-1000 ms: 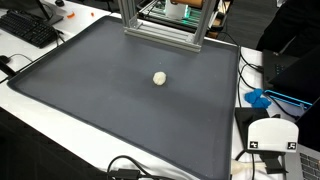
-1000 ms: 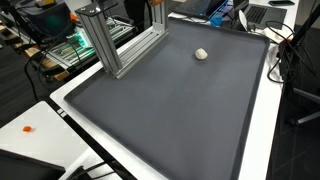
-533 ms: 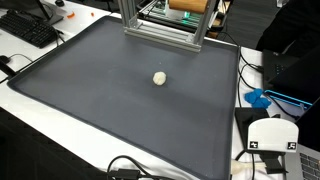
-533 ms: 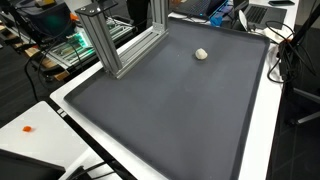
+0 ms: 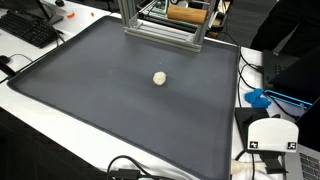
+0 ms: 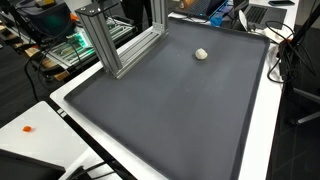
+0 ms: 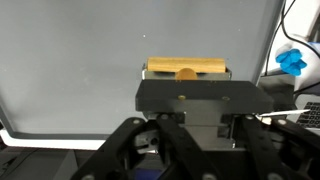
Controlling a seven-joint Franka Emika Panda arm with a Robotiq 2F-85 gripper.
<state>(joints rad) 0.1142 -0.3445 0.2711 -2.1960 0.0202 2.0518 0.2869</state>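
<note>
In the wrist view my gripper (image 7: 195, 118) comes in from the bottom as dark linkages. A wide black block (image 7: 200, 94) covers its fingertips, so I cannot tell how the jaws stand. Just past it is a wooden block (image 7: 187, 69) with an orange round spot. The same wooden block (image 5: 186, 14) shows in an exterior view at the top edge, in front of the aluminium frame (image 5: 160, 30). A small white ball (image 5: 159, 77) lies alone on the dark grey mat (image 5: 100, 90), far from the gripper, and it also shows in an exterior view (image 6: 201, 54).
The aluminium frame (image 6: 118, 45) stands at the mat's far edge. A keyboard (image 5: 28, 28), a blue object (image 5: 262, 98), a white device (image 5: 272, 135) and cables lie around the mat on the white table (image 5: 20, 100).
The wooden block has come down further into view at the top of an exterior view. The ball and the mat have not moved.
</note>
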